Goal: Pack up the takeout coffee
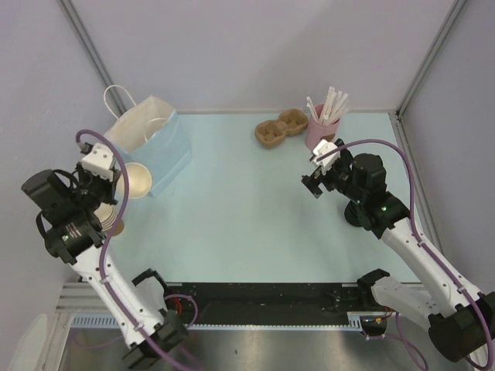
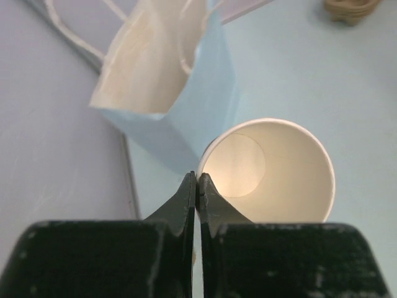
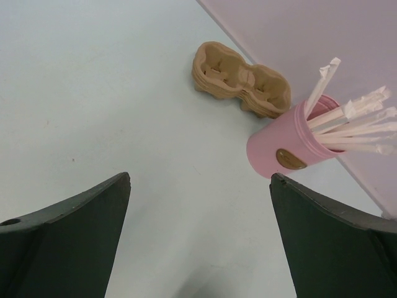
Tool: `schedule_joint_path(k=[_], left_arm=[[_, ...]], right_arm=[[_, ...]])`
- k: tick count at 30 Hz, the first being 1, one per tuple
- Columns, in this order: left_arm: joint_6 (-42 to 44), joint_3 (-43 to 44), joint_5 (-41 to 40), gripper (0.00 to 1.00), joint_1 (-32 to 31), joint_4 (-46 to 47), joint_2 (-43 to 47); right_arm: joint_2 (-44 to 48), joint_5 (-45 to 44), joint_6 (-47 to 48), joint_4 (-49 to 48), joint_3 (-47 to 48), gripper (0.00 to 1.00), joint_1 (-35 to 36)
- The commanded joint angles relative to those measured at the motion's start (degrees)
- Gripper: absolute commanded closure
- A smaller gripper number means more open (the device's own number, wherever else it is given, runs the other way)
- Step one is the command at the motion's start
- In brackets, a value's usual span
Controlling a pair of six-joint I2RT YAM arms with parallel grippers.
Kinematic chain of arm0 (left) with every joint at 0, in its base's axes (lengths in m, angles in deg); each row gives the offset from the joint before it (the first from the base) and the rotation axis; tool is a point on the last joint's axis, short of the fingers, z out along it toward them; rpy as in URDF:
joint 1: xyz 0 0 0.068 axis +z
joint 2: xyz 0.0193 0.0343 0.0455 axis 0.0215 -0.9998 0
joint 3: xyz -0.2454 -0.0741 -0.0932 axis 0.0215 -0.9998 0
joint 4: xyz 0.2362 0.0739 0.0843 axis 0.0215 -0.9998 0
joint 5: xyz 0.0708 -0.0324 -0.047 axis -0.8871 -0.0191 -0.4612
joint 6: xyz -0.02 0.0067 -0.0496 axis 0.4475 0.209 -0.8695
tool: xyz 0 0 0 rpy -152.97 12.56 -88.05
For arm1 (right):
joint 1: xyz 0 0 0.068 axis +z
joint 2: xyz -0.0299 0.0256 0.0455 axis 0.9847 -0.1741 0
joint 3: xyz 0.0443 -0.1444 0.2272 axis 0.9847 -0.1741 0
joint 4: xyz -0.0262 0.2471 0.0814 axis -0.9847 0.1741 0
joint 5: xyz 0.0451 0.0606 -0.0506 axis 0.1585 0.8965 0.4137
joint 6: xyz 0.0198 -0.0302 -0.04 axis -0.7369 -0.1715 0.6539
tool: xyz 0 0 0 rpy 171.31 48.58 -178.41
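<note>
Pinching the rim with jaws shut, the left gripper [image 2: 196, 181] holds the lidless paper cup [image 2: 279, 167] tipped beside the blue bag [image 2: 192, 105], the right gripper [image 3: 200, 179] agape, so fetching seems in hand; next it likely needs righting and a lid, the black ones partly hidden behind the right arm.

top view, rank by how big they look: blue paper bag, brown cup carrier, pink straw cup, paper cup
1. blue paper bag, clearly largest
2. brown cup carrier
3. pink straw cup and paper cup look about alike. The paper cup may sit nearer the camera, so these two stay unranked.
</note>
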State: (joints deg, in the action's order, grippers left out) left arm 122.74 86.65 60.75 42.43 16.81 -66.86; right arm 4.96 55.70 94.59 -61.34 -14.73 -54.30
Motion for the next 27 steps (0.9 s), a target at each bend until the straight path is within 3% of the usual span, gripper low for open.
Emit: schedule_joint_path(k=[1,13,18,27], left_arm=[[-7.1,1.1,-8.1,1.0,-12.3,3.2,-1.0],[-12.9,0.9,-30.1,1.0,-46.4,10.5,-9.2],[-13.3,0.5,-33.6,1.0,-59.7,13.7,-15.9],[-15.4,0.8,-36.2,1.0,-77.8,24.0,-29.7]], right_arm=[[1.9,-0.8,-1.1,-2.9,0.1,0.0,-2.6],[2.5,4.5,-3.5,1.5,5.1,0.0,-17.5],[0.9,8.4,-5.2,6.2,7.4,0.0,-26.9],[-3.2,5.3,-1.9,18.5,7.6,0.0,-27.8]])
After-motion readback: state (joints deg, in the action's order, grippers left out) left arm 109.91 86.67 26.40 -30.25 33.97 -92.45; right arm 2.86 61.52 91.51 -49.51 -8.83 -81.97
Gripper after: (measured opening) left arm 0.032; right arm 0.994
